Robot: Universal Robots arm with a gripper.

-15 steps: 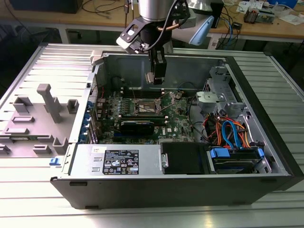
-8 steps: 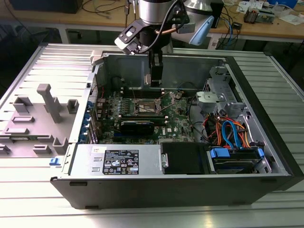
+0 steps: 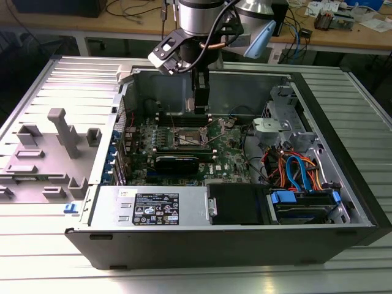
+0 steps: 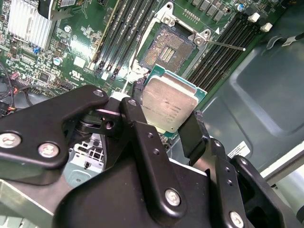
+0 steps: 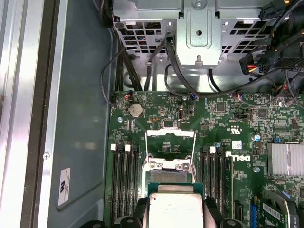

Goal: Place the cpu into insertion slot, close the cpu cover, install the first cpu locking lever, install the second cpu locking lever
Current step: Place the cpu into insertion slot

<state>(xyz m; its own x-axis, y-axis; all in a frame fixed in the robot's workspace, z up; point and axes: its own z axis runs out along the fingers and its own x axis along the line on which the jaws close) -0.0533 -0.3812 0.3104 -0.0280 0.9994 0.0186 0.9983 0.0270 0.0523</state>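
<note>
cpu (image 4: 169, 105) clamped in gripper (image 4: 164, 124)

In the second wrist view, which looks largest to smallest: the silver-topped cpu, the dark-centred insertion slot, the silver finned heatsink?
1. Silver-topped square cpu.
2. Dark-centred square insertion slot; close, since the cpu is nearer the camera.
3. Silver finned heatsink, partly cropped.
</note>
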